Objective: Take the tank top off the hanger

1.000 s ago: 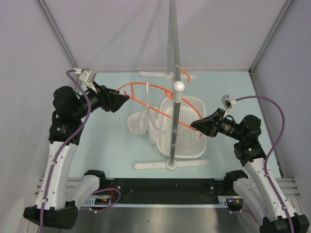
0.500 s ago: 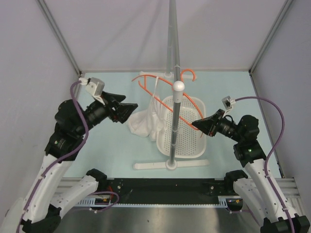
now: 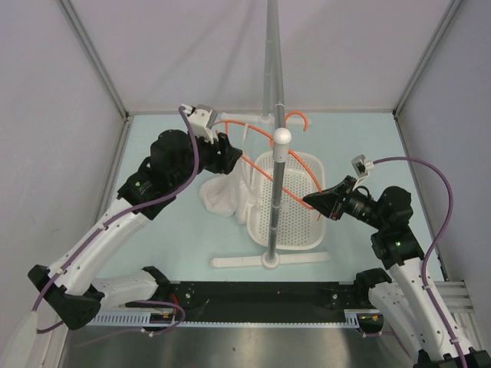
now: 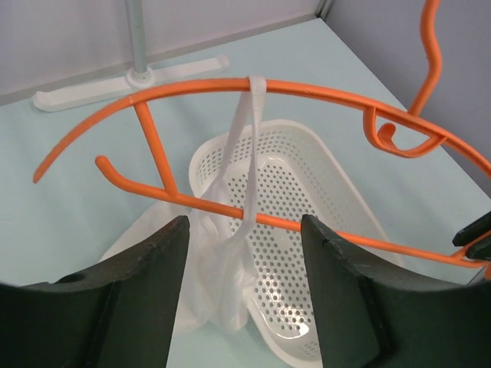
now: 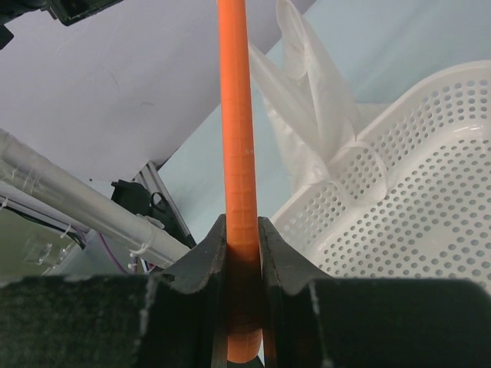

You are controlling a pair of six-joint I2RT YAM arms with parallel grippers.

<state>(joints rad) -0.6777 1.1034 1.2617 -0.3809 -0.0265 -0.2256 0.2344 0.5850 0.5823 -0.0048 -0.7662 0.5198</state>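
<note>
The orange hanger (image 3: 238, 121) hangs tilted by the grey pole over the basket. My right gripper (image 3: 311, 201) is shut on one end of it; in the right wrist view (image 5: 242, 238) the orange rod (image 5: 234, 115) runs up from between the jaws. The white tank top (image 3: 221, 193) hangs by one narrow strap (image 4: 249, 130) looped over the hanger (image 4: 307, 92), its crumpled body (image 4: 215, 291) sagging beside the basket. My left gripper (image 3: 236, 157) is open and empty; in its wrist view (image 4: 244, 230) the jaws straddle the strap and lower rod without touching.
A white perforated basket (image 3: 307, 230) stands under the hanger and shows in both wrist views (image 4: 307, 176) (image 5: 414, 184). The grey pole with a white ball (image 3: 281, 138) rises from a white foot (image 3: 268, 261); a second foot (image 3: 265, 117) lies behind.
My left arm has swung from the far left in toward the hanger and now faces the strap. The hanger's free end swung back toward the pole. The right gripper kept its hold.
</note>
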